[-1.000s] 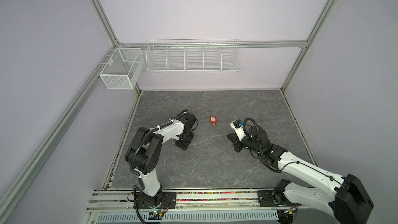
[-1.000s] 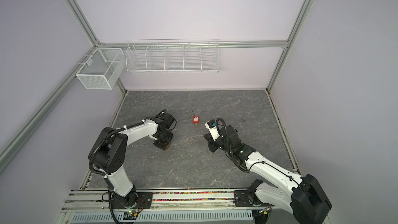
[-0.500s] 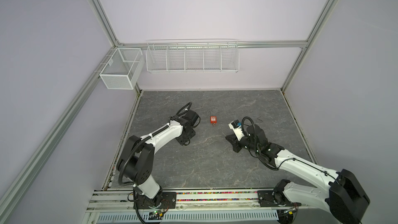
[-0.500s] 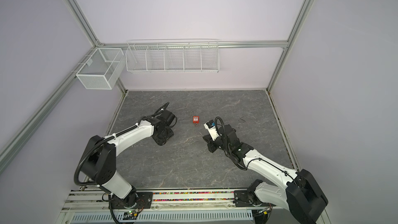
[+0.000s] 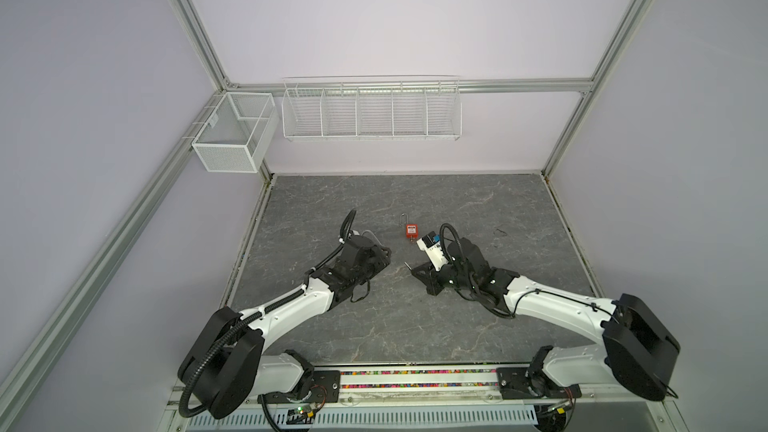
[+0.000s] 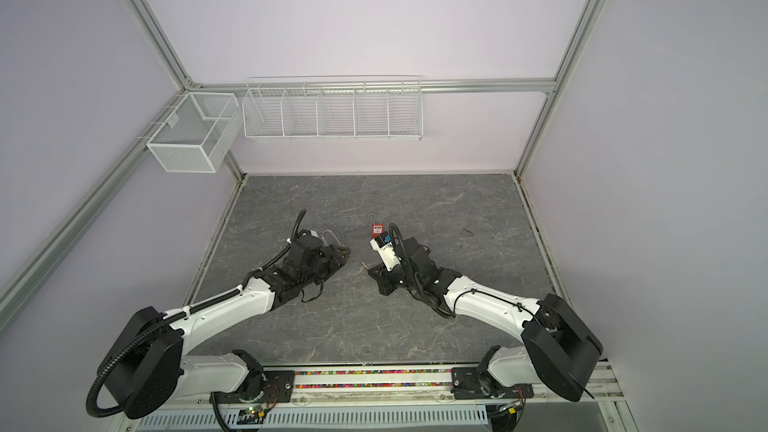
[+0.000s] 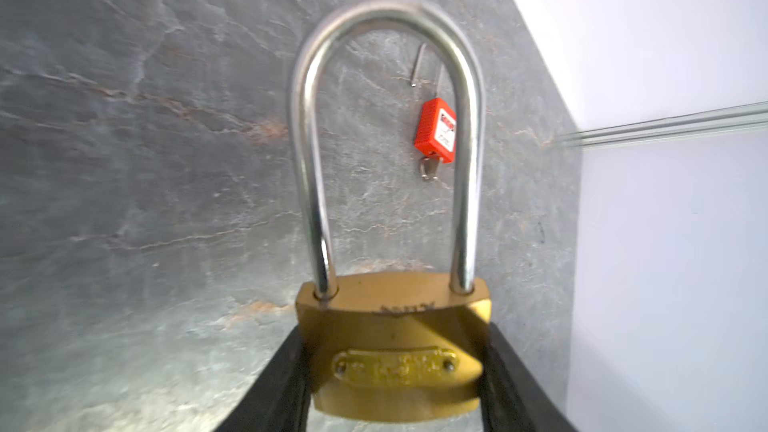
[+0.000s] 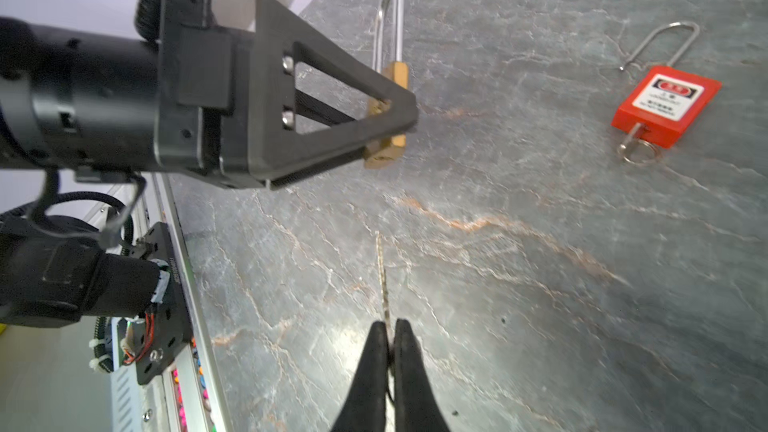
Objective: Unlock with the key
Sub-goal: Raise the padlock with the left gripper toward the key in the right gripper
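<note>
Left pincer (image 7: 395,338) clamps brass padlock (image 7: 386,297); right pincer (image 8: 390,328) pinches key (image 8: 383,276), near but apart.

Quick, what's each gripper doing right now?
Left gripper: closed on the brass padlock.
Right gripper: closed on the key.

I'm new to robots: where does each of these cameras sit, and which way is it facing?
Both top views: high over the front edge, looking down at the table; the left arm and right arm show whole.
Left wrist: on the left arm, looking along the left gripper, shut on the brass padlock; only its fingers show.
Right wrist: on the right arm, looking along the right gripper pinching the key, toward the left gripper.
Shared: both wrist views show the red padlock on the table.
</note>
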